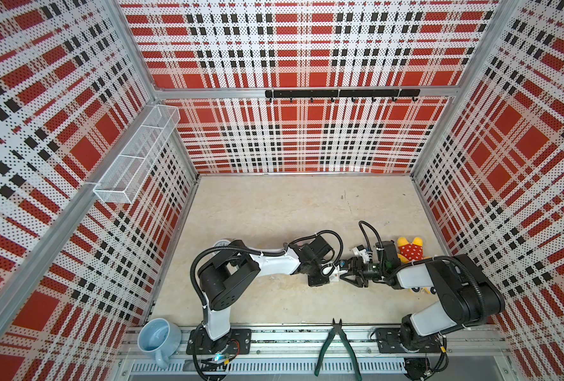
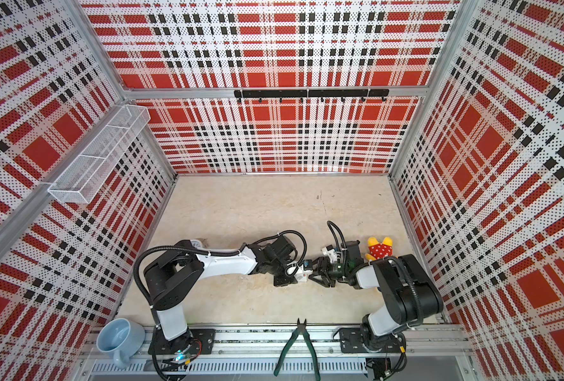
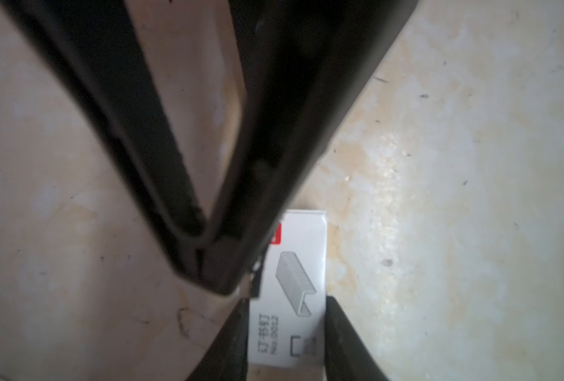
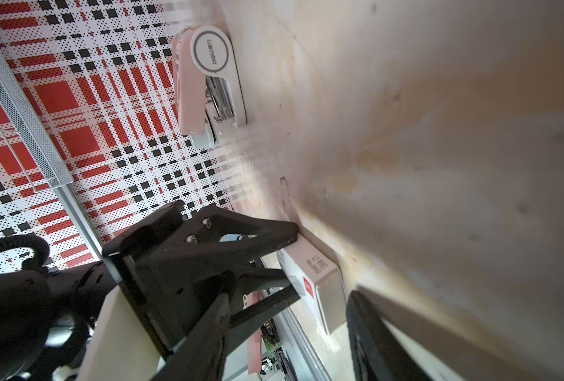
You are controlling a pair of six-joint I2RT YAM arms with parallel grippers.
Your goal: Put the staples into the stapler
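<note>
1. Staples: can't tell where they are. If they're in the box (image 3: 293, 260) (white card w/ red mark and a staple drawing), they're hidden. The box's grey end (image 4: 332, 297) is either metal or shaded card, can't tell which.
2. The box lies flat on the surface (image 1: 274, 214), mid-front, btwn the two tools.
3. Left tool (image 4: 293, 261): closed on the box, w/ one finger (image 3: 340, 330) against each long side, near one end.
4. Right tool (image 1: 344, 272): jaws spread, gripping nothing. One finger (image 3: 274, 132) has its tip just beside the box's edge, near the red mark. The other finger (image 4: 369, 336) stands just beside the grey end.
5. Stapler (image 4: 211, 82): white base, pink top, metal channel showing btwn them. It's on the surface near the left wall (image 1: 59, 132), well apart from the box. In both top views the stapler (image 1: 222, 243) shows only partly, behind the left arm (image 1: 274, 264).
6. Plush toy (image 1: 409, 250): yellow w/ red dotted dress, on the surface beside the right arm (image 1: 416, 277).
7. Front rail (image 1: 290, 336): blue mug (image 1: 158, 336) at its left end, green-handled pliers (image 1: 338, 349) btwn the arm bases.
8. Walls: mesh basket (image 1: 135, 155) on the left wall, black hook rail (image 1: 341, 94) on the back wall (image 1: 307, 138).
</note>
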